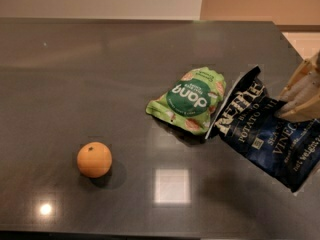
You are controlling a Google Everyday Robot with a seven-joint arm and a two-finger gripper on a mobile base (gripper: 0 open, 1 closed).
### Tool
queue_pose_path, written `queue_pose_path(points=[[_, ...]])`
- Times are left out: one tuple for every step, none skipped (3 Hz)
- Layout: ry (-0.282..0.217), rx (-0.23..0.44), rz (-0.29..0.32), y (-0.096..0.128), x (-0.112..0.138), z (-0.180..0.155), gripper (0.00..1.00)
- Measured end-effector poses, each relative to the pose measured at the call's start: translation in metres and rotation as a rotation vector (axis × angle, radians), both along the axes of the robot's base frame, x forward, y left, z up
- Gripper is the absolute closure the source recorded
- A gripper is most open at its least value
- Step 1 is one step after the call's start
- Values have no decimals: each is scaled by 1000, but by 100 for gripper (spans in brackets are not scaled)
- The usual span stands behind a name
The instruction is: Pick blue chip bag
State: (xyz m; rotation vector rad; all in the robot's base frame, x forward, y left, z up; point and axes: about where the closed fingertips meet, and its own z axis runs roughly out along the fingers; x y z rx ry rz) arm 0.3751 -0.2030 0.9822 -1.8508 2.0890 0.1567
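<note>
View across a dark, glossy desk [100, 74] from its near edge.

(a) Tool [292, 106]: pale, cream-coloured, entering at the right edge of the view, above the desk's right end. Its fingers [305, 86] slant down and to the left and are closed together on the upper right edge of the bag [265, 134].

(b) Bag: dark navy, crinkled, with white lettering, the largest item on view. It hangs tilted from the tool at the right side of the desk, its face turned toward the viewer and its long axis running from upper left to lower right. Its lower right corner reaches almost to the right edge of the view. A faint shadow lies on the desk beneath it; whether any corner touches the surface cannot be told.

(c) Pouch [189, 100]: bright green, smaller, lying flat near the middle of the desk, just left of the bag. The bag's left edge overlaps the pouch's right side as seen from here.

(d) Orange [94, 159]: round, resting alone on the near left part of the desk, well apart from the pouch and the bag.

(e) Two bright patches of reflected light [171, 186] show on the near part of the surface.
</note>
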Motion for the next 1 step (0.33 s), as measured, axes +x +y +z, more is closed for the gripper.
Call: queue_pose_path(points=[[-2, 0, -1, 0, 0, 0, 100]])
